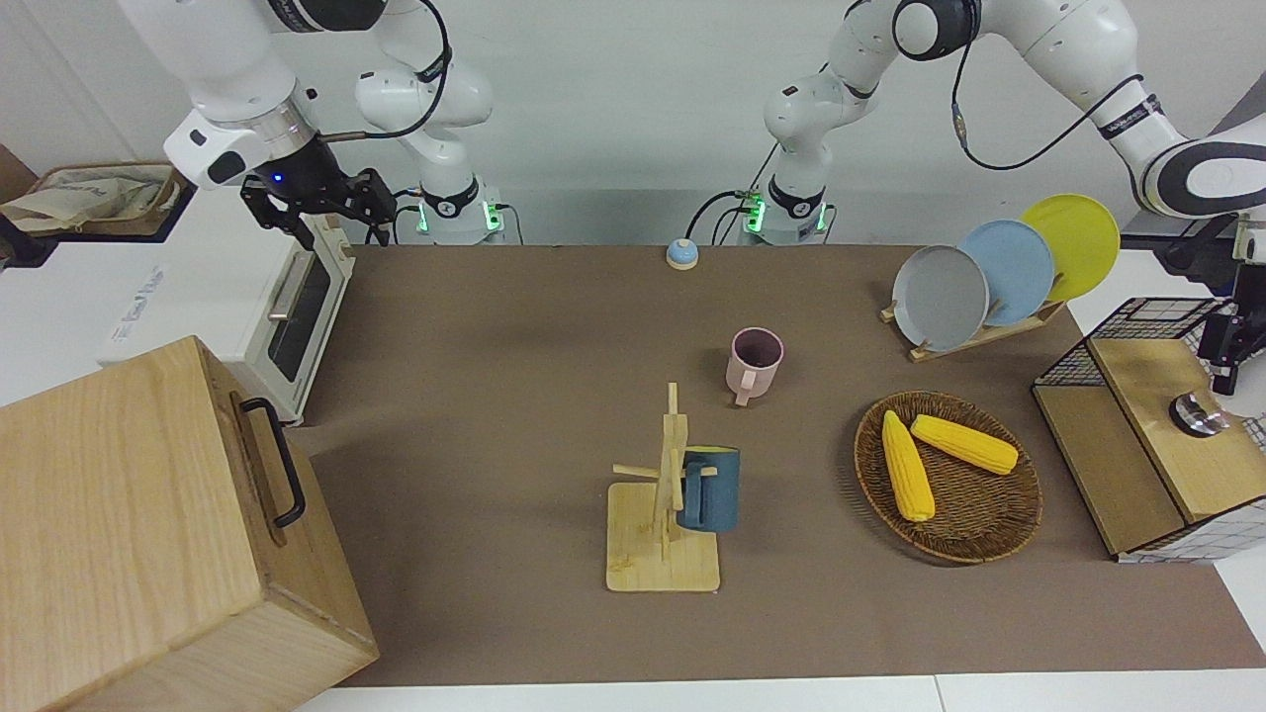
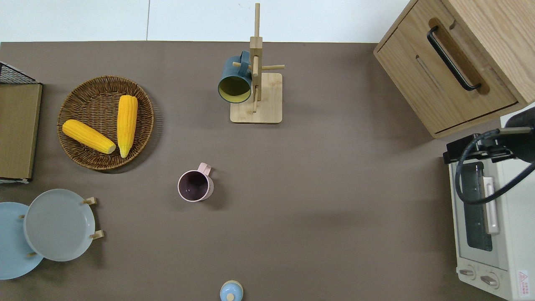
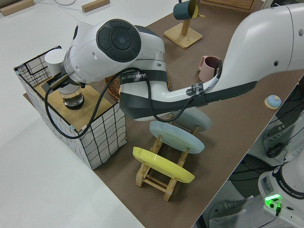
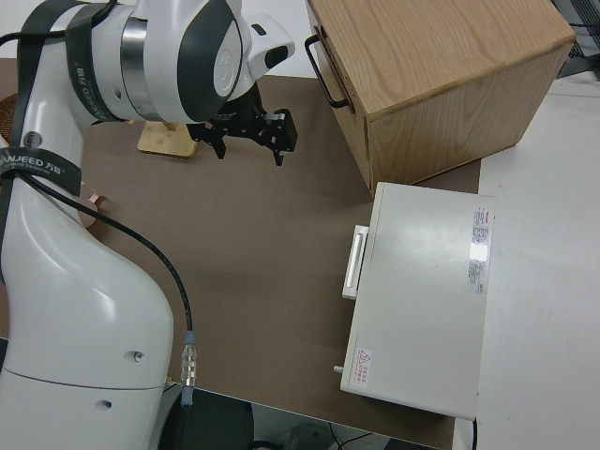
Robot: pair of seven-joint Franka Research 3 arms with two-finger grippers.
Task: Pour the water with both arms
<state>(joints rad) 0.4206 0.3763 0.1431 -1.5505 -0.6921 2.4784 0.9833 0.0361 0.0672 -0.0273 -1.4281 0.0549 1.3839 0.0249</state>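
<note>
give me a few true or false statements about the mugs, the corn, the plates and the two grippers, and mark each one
1. The pink mug stands upright on the table. True.
2. The dark blue mug lies in the wicker basket. False: it hangs on the wooden mug tree.
3. Two corn cobs lie in the basket. True.
4. The rack holds two plates. False: three, grey, blue and yellow.
5. The right gripper holds the pink mug. False: it is open and empty, over the toaster oven.
</note>
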